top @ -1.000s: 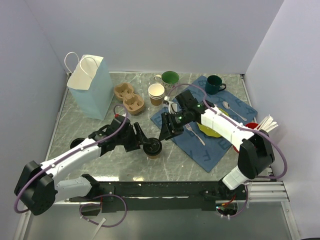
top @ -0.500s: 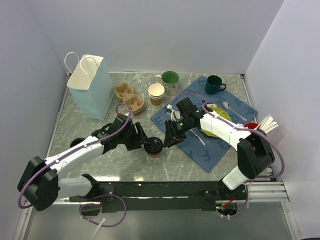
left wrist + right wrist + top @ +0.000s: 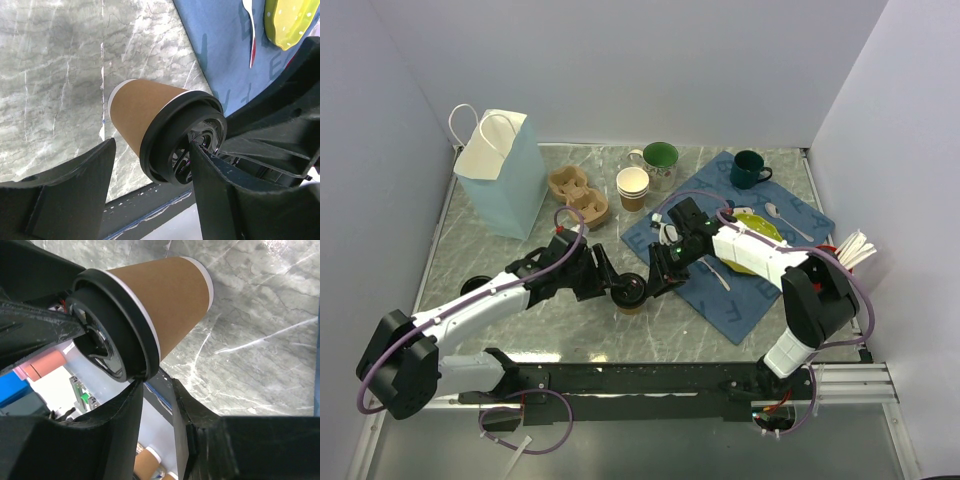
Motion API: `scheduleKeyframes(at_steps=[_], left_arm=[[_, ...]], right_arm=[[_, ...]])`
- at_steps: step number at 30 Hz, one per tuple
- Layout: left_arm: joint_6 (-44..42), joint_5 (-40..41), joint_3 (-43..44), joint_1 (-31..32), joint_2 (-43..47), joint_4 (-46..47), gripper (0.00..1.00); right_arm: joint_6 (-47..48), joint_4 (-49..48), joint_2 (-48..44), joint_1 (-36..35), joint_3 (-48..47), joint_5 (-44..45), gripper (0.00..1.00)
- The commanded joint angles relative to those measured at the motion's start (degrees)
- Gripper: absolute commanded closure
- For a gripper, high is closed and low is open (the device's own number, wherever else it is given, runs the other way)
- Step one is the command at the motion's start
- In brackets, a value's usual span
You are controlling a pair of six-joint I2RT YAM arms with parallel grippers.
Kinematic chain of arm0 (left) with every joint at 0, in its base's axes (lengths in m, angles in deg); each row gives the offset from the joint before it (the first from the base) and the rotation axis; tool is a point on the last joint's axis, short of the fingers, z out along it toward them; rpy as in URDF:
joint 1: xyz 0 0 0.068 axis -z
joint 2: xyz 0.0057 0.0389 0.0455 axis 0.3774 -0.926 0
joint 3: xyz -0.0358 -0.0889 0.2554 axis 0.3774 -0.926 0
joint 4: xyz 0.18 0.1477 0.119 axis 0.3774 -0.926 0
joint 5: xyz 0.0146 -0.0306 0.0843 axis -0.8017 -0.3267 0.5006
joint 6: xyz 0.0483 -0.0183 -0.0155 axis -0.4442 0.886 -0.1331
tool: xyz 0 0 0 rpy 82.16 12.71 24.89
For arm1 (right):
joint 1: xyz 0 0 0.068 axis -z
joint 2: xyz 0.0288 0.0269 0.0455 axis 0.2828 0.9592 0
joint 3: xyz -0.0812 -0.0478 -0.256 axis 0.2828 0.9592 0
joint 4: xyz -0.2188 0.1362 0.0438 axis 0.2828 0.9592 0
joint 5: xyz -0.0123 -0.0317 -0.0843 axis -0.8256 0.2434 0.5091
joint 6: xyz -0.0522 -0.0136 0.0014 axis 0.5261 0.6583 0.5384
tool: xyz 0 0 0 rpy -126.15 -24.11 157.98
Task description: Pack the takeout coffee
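The takeout coffee point(image 3: 631, 293), a brown paper cup with a black lid, stands on the marble table between my two grippers. My left gripper point(image 3: 616, 286) is on its left with the jaws wide open, straddling the lid point(image 3: 182, 137). One of its fingers point(image 3: 225, 200) touches the lid top and the other stands apart. My right gripper point(image 3: 655, 279) is on the cup's right. In the right wrist view point(image 3: 159, 390) its jaws stand a narrow gap apart with the lid's edge just reaching between them, and one fingertip point(image 3: 135, 395) rests against the lid rim of the cup point(image 3: 170, 295).
A light blue paper bag point(image 3: 500, 185) stands at the back left, with a cardboard cup carrier point(image 3: 578, 195) beside it. A stack of lidless cups point(image 3: 633, 187) and two green mugs point(image 3: 660, 157) stand behind. A blue mat point(image 3: 740, 295) holds a yellow plate point(image 3: 757, 232) and cutlery.
My right gripper has come down and now rests against the cup's lid. My left gripper has stayed round the cup, and the cup has not moved.
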Motion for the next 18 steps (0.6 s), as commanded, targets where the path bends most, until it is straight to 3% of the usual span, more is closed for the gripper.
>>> scheduleKeyframes(at_steps=[1,6,10,18], left_arm=[[0.32,2.34,-1.16,0.76,-1.08,-0.96,0.34],[0.76,2.51,-0.98,1.12,-1.61,-1.05,0.34],[1.37,2.95,-1.59,1.38,-2.31,-1.31,0.34],[1.99,4.97,-3.53,1.47,-4.68,-3.78,0.35]], right_arm=[[0.01,-1.77,0.92,-0.25,-1.16,0.23,0.64],[-0.17,-2.64,1.88,-0.25,-0.63,0.05,0.64],[-0.43,-3.00,1.97,-0.25,0.42,3.38,0.71],[-1.75,-7.83,4.17,0.10,7.71,6.64,0.75]])
